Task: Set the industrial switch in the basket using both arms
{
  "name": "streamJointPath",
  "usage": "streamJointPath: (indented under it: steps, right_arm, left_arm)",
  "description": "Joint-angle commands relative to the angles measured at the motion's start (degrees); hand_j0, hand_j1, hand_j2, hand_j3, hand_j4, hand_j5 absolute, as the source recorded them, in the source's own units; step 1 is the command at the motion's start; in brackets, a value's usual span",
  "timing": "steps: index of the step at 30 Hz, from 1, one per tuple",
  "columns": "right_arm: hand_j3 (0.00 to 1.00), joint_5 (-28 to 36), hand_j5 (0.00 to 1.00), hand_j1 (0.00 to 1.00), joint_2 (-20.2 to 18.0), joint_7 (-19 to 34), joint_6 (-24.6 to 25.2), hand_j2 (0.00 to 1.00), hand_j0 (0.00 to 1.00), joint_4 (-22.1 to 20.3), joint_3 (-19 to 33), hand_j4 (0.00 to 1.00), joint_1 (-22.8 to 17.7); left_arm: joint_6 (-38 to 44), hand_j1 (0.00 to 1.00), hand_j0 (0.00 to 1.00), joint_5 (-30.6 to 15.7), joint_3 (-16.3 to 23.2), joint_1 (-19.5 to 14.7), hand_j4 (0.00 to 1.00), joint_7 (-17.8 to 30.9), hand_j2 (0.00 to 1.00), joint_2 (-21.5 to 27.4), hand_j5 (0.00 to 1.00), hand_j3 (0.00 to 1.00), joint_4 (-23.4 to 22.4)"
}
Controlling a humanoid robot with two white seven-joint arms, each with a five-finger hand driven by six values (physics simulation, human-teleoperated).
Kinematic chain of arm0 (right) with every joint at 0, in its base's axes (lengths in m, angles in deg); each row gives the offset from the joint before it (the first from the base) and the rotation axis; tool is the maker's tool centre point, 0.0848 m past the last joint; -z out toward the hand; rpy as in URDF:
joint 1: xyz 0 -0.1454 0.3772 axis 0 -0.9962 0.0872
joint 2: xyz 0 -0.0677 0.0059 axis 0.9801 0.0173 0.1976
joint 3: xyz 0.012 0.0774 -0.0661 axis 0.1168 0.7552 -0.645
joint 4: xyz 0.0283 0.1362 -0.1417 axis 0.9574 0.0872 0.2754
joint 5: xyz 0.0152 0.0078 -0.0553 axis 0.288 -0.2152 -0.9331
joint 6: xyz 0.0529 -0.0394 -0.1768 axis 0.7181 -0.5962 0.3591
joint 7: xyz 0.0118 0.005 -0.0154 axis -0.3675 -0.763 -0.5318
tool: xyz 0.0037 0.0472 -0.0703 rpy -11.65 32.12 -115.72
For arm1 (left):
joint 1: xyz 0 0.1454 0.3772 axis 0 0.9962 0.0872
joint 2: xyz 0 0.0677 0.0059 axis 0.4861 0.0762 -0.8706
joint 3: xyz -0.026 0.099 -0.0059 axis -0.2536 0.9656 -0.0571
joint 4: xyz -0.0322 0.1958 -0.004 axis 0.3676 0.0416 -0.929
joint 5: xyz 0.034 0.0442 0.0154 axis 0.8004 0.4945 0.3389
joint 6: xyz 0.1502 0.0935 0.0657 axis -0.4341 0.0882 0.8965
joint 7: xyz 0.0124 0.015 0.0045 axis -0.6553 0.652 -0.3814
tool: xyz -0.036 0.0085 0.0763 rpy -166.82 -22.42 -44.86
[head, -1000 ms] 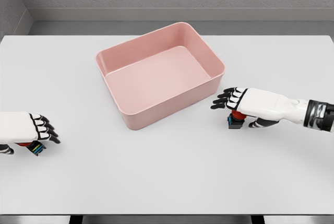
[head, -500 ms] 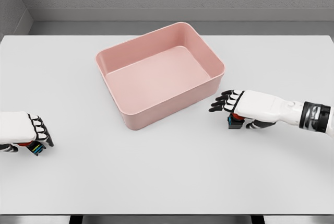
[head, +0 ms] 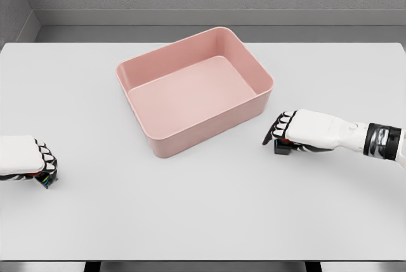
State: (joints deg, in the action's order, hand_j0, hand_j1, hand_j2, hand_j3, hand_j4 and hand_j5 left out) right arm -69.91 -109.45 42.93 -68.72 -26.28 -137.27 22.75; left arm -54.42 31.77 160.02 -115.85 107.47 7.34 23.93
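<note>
While grey walls close the far side, the white table [head: 203,221] carries a pink basket [head: 166,137]. Right hand [head: 298,134] curls over a red-and-black switch [head: 283,147] right of it; left hand [head: 28,163] curls over another switch [head: 44,182] near-left. No writing legible.

Basket [head: 162,136]: middle of table [head: 203,221], ahead of me.
My left hand [head: 25,161]: on table, front left.
My right hand [head: 301,134]: over a switch [head: 282,148], just right of basket.
</note>
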Motion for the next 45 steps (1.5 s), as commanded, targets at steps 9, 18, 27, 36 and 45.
streamJointPath:
  steps: [9,18,27,36,45]
  right_arm:
    - [0.55,-0.3,0.55,0.55,0.0,0.0,0.0,0.55,0.55,0.0,0.2,0.55,0.2]
    - [0.52,0.0,0.52,0.52,0.0,-0.2,0.0,0.52,0.52,0.0,1.6,0.52,0.5]
    - [0.49,0.2,0.49,0.49,-0.1,-0.6,0.0,0.49,0.49,-0.1,4.6,0.49,1.3]
    - [0.48,0.7,0.48,0.48,-0.6,-0.8,0.0,0.48,0.48,-0.5,6.6,0.48,1.8]
    - [0.47,1.6,0.47,0.47,-0.8,-0.9,0.0,0.47,0.47,-1.1,9.3,0.47,1.9]
  left_arm:
    - [0.1,0.41,0.41,-0.6,-0.9,-1.9,0.41,-0.1,0.41,-0.1,0.41,0.41,0.3]
    - [0.1,0.42,0.42,-1.0,-1.0,-7.6,0.42,-0.2,0.42,-3.0,0.42,0.42,0.3]
    - [0.1,0.42,0.42,-2.3,-2.6,-11.2,0.42,-0.2,0.42,-6.8,0.42,0.42,0.2]
    - [0.1,0.42,0.42,-5.0,-4.1,-14.6,0.42,-0.2,0.42,-8.6,0.42,0.42,-0.2]
    - [0.1,0.42,0.42,-5.6,-5.6,-18.3,0.42,0.0,0.42,-11.8,0.42,0.42,-0.2]
